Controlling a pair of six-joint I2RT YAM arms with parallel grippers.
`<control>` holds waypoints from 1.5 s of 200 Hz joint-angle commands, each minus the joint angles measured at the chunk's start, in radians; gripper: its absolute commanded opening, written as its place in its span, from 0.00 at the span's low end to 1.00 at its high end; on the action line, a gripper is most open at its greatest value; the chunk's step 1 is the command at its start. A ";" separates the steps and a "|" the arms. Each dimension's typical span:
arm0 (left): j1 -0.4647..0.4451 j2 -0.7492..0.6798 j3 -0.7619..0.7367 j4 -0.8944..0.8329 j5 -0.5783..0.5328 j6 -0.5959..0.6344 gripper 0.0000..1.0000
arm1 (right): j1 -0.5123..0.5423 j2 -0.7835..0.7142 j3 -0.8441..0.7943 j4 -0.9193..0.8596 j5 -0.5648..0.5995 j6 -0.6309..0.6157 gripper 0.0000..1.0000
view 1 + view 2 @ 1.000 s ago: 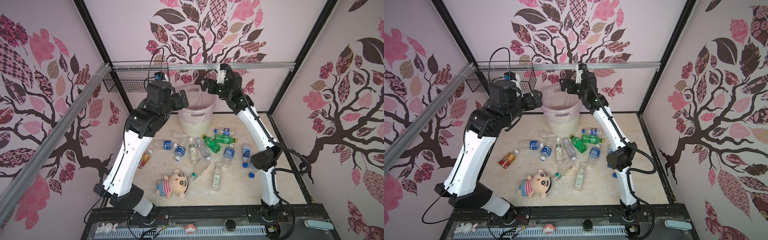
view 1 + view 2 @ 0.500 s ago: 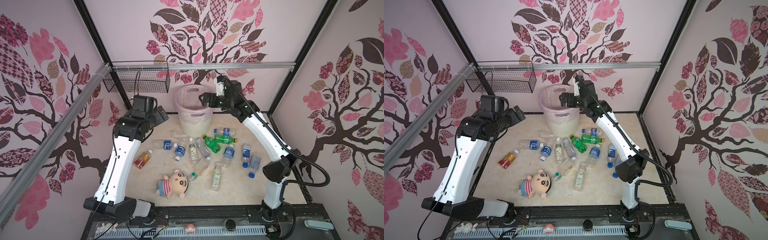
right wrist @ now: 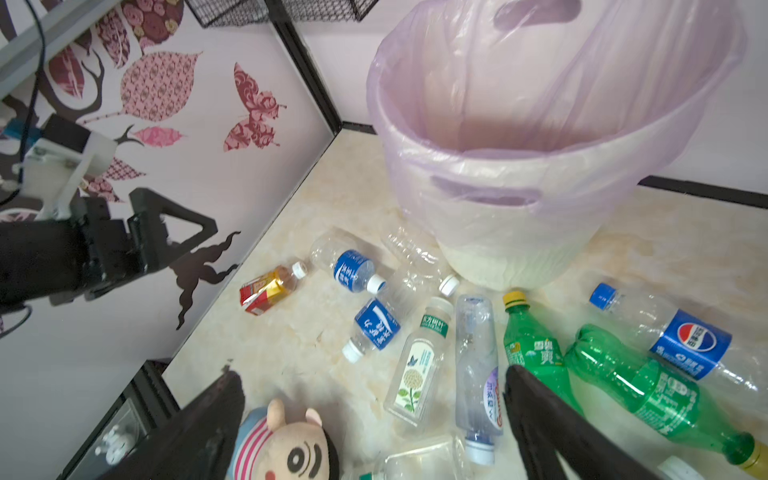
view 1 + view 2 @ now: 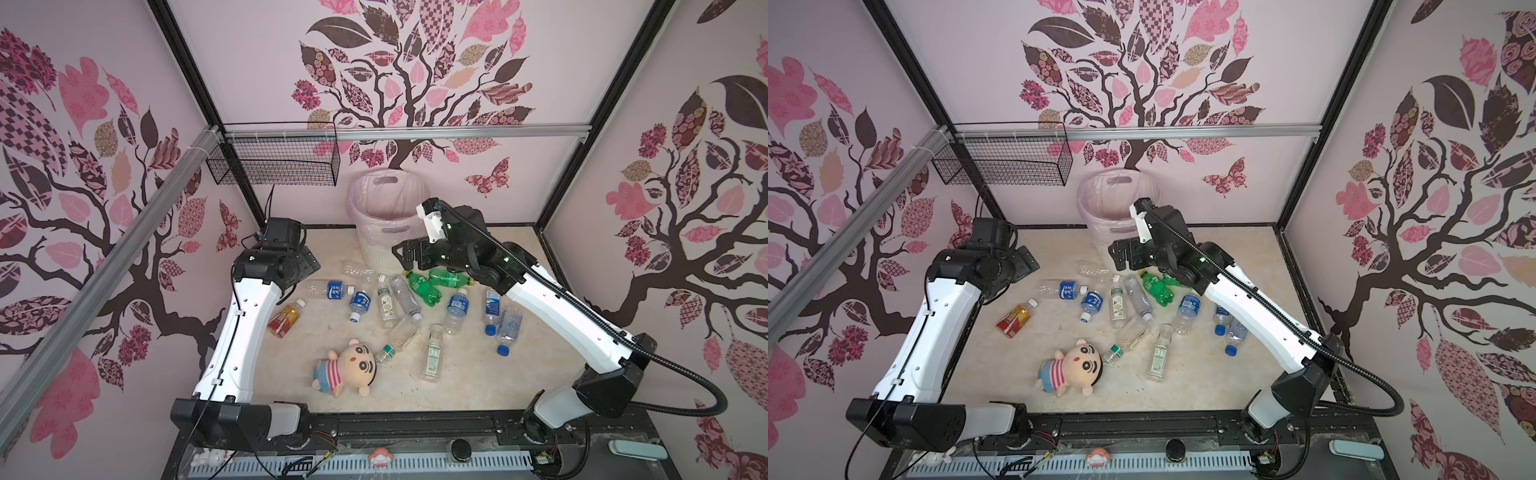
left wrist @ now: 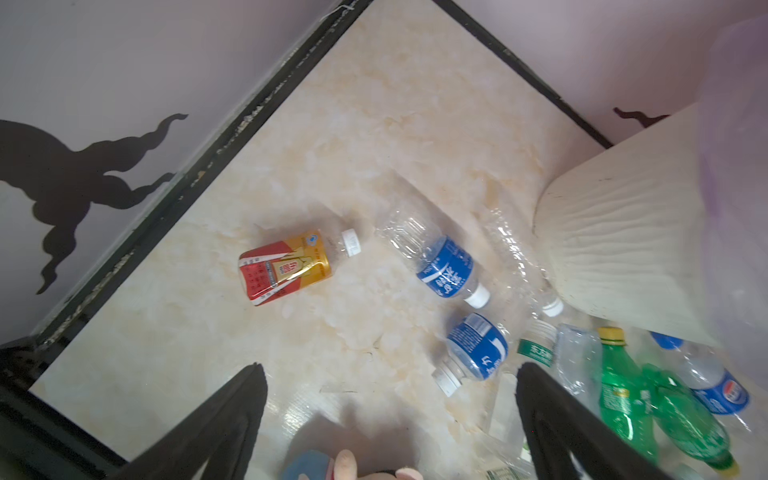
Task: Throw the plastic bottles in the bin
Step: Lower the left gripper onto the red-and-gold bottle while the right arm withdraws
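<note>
1. Starting with the small plastic bottles [image 4: 332, 289]: about fifteen, mostly clear with blue or green-white labels, plus two green bottles with yellow caps [image 4: 424, 289] and one red-and-gold labelled bottle [image 4: 284, 320]. All lying flat on the pale marble-look table [image 4: 478, 382].
2. Clustered mostly just in front of the round cream ribbed bin with the pale pink liner [image 4: 374, 249], with a crumpled clear one right at its base.
3. Peering into the bin from the right wrist view: only liner showing, no bottle in sight, bottom hidden.
4. Judging progress: barely begun, by the look of it, with the whole scatter left to pick up and drop in.
5. Over to the right arm [image 4: 561, 316]: jaws spread wide, empty, hovering above the green pair, just before the bin.
6. On to the left arm [image 4: 245, 324]: jaws spread too, holding nothing, poised over the table's far-left part near the blue-labelled bottle.
7. Not for binning: plush doll in a striped shirt [image 4: 353, 368] near the front, black wire-mesh basket [image 4: 274, 166] up on the rail.
</note>
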 commanded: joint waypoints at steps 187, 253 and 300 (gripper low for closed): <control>0.303 0.283 -0.291 0.169 0.102 0.258 0.97 | 0.166 0.026 -0.224 0.033 -0.072 0.003 1.00; 0.303 0.363 -0.306 0.233 0.278 0.289 0.97 | 0.167 0.040 -0.238 0.033 -0.060 -0.035 1.00; 0.304 0.384 -0.321 0.250 0.298 0.302 0.97 | 0.166 0.052 -0.236 0.035 -0.056 -0.052 1.00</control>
